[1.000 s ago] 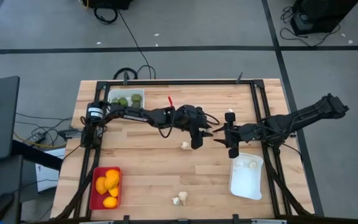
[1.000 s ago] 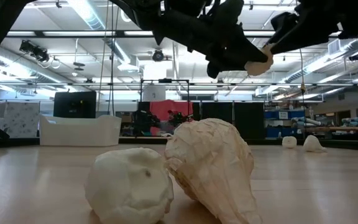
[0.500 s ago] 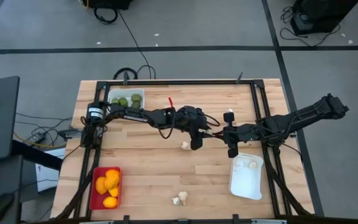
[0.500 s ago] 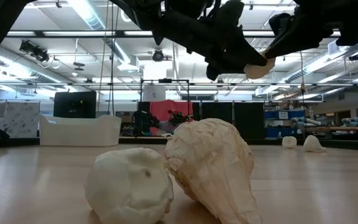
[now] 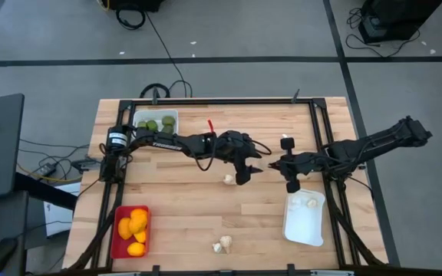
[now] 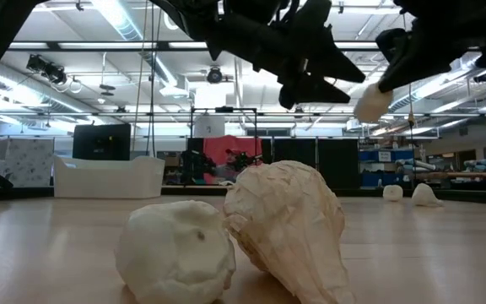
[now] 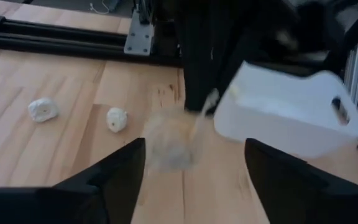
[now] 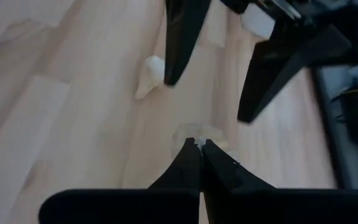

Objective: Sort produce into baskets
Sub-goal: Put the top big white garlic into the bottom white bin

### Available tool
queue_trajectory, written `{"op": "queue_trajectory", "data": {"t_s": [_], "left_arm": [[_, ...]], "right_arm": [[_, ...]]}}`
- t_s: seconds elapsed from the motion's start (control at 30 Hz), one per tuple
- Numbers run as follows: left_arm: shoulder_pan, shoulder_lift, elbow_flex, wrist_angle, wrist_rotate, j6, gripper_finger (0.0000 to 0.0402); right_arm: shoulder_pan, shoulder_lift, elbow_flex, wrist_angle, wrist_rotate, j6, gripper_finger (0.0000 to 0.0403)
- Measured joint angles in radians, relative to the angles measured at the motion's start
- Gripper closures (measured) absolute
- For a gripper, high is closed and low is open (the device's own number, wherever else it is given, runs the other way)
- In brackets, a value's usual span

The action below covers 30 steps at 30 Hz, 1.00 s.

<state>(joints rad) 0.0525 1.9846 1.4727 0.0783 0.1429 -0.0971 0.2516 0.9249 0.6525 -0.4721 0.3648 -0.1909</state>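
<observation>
Right pincer (image 6: 376, 100) pinching garlic piece (image 6: 369, 103) above table; left pincer (image 5: 253, 168) spread, nearby.

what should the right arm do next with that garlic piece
Probably swing the right gripper, shut on the garlic piece, over the white tray: the left gripper is open and apart, and that tray already holds garlic.

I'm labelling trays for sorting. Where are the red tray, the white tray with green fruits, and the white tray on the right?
red tray (image 5: 117, 247): high view, bare floor by its left rim.
white tray with green fruits (image 5: 172, 114): high view, right rim corner.
white tray on the right (image 5: 301, 226): high view, bare floor.
</observation>
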Motion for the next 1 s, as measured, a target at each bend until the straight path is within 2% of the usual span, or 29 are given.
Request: {"op": "queue_trajectory", "data": {"t_s": [0.27,0.63,0.9,1.0], "left_arm": [[0.0,0.0,0.0,-0.117,-0.002,0.069,0.0101],[-0.001,0.0,0.0,-0.123,-0.07,0.123,0.0101],[-0.006,-0.001,0.0,-0.206,-0.055,0.135,0.0101],[-0.014,-0.001,0.0,-0.263,-0.053,0.12,0.0101]], "right_arm": [[0.003,-0.132,0.0,-0.176,-0.18,0.19,0.0396],[0.066,-0.307,0.0,-0.289,-0.481,0.491,0.0394],[0.135,-0.296,0.0,-0.37,-0.617,0.788,0.0391],[0.173,-0.266,0.0,-0.373,-0.627,0.875,0.0382]]}}
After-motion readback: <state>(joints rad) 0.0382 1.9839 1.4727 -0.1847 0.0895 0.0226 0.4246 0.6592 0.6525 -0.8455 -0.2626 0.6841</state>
